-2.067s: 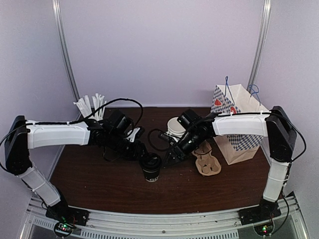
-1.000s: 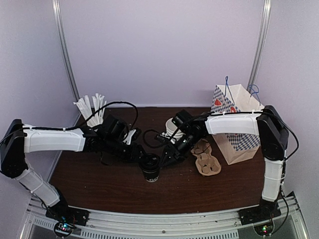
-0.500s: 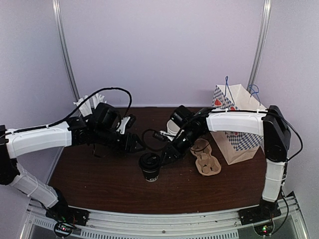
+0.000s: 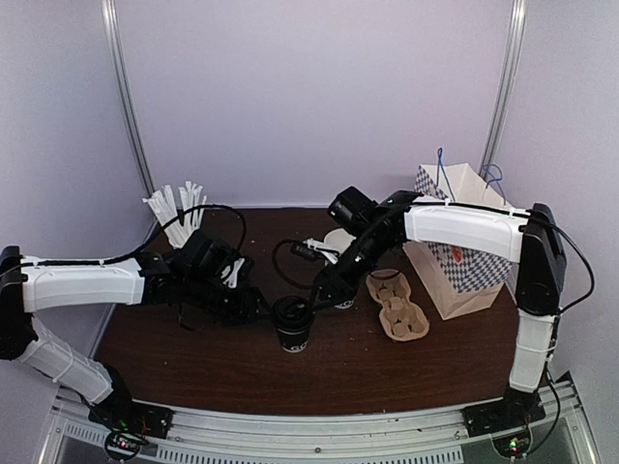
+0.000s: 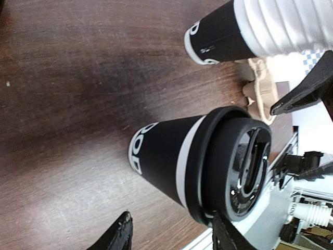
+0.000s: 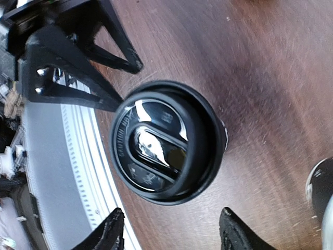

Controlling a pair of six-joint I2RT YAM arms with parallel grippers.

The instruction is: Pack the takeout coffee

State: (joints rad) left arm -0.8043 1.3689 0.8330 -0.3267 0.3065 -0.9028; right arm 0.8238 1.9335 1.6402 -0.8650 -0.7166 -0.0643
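The takeout coffee stands upright near the middle of the table. It has a black body, a white band and a black dome lid. My left gripper is open, just left of the cup above the table. In the left wrist view the cup lies ahead of the open fingertips, with the right fingertip near the lid's rim. My right gripper is open and hovers above and just right of the cup. The right wrist view looks down on the lid between its spread fingertips.
A cardboard cup carrier lies right of the cup. A white patterned paper bag stands open behind it. A stack of lidless cups stands behind the coffee. A white cup of sticks is at the back left.
My left gripper has shifted slightly left but is still beside the cup's left side. My right wrist has lifted and drawn back above the cup. The cup has not moved.
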